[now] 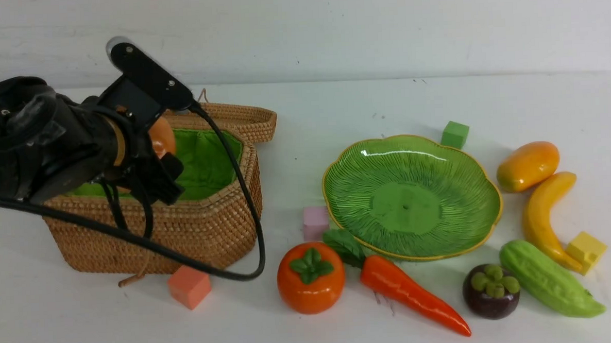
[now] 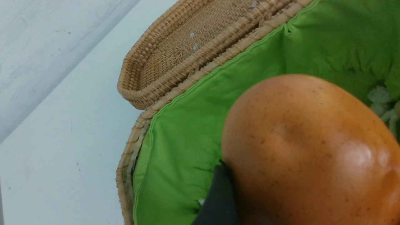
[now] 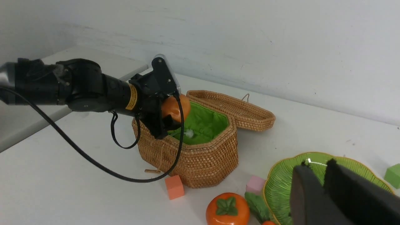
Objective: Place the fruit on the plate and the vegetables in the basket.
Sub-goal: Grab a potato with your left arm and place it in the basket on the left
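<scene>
My left gripper [image 1: 162, 149] is open around the tan-brown potato [image 1: 161, 136], above the green-lined wicker basket [image 1: 195, 233]. The potato [image 2: 306, 150] fills the left wrist view, with one dark finger [image 2: 218, 200] against it. The green leaf plate [image 1: 368, 189] holds nothing. In front of it lie the persimmon [image 1: 310, 278], carrot [image 1: 409, 293], mangosteen [image 1: 490, 291] and bumpy gourd [image 1: 550, 279]. Mango [image 1: 527, 166] and banana [image 1: 544, 218] lie to its right. My right gripper [image 3: 315, 164] hangs slightly open and empty over the plate [image 3: 281, 184], outside the front view.
The basket's lid [image 1: 241, 120] lies open behind it. Foam cubes sit about: salmon [image 1: 189, 286] by the basket's front, pink [image 1: 315, 222] at the plate's left rim, green [image 1: 455, 134] behind the plate, yellow [image 1: 586, 251] at the banana's tip. The left arm's cable [image 1: 244, 195] drapes over the basket.
</scene>
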Controlling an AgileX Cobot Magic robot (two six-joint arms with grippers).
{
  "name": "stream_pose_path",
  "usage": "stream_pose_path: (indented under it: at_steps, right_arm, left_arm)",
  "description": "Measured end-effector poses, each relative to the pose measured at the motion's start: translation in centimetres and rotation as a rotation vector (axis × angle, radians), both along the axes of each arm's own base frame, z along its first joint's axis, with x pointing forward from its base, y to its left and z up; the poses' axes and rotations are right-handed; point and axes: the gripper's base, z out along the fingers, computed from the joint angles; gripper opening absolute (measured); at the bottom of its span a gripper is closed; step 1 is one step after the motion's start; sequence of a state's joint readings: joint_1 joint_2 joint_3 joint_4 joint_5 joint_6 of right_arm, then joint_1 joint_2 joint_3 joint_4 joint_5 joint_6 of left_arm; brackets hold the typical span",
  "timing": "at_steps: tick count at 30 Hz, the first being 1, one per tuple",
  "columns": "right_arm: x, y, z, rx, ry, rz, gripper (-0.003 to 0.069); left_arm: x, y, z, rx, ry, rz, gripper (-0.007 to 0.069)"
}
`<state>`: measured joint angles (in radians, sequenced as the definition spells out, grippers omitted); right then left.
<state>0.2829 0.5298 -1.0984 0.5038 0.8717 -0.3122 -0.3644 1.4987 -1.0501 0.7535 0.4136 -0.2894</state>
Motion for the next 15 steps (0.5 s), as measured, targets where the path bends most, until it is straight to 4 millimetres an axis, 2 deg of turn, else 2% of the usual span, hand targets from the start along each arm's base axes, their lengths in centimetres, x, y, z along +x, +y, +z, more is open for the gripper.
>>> stream_pose_path:
  at_steps: [6,11,15]
  right_arm:
    - [0.0,0.0,-0.1,-0.005,0.009,0.005,0.0097]
    - [-0.1,0.1,-0.3,-0.019,0.021,0.018,0.0097]
    - [-0.2,0.1,-0.3,-0.035,0.021,0.025,0.0097]
  left_arm:
    - [0.2,0.0,0.2,-0.048,-0.026,0.031,0.067]
    - [-0.2,0.2,1.0,-0.076,-0.049,0.046,0.0652]
    - [-1.1,0.4,2.5,-0.12,-0.09,0.058,0.0602]
